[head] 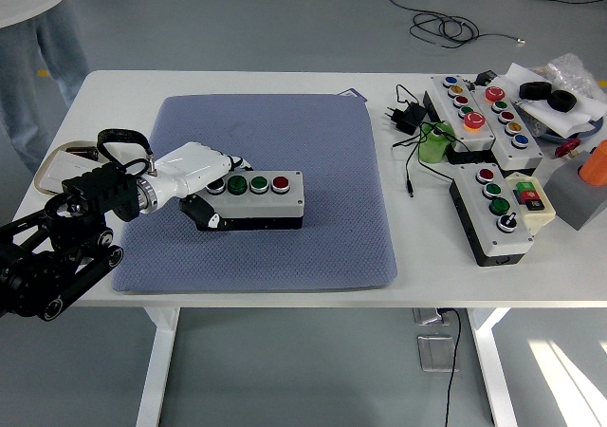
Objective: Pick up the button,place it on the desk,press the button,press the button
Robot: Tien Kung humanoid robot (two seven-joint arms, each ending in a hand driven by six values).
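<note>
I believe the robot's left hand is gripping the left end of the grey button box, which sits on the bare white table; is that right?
Not quite. The head view shows the left hand gripping the left end of the grey button box, but the box sits on the blue-grey mat, not on the bare white table.

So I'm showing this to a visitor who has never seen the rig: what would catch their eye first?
Probably the white left robot hand gripping the grey button box at its left end, on the blue-grey mat mid-table. Next, the cluster of other button boxes and cables along the table's right side.
</note>
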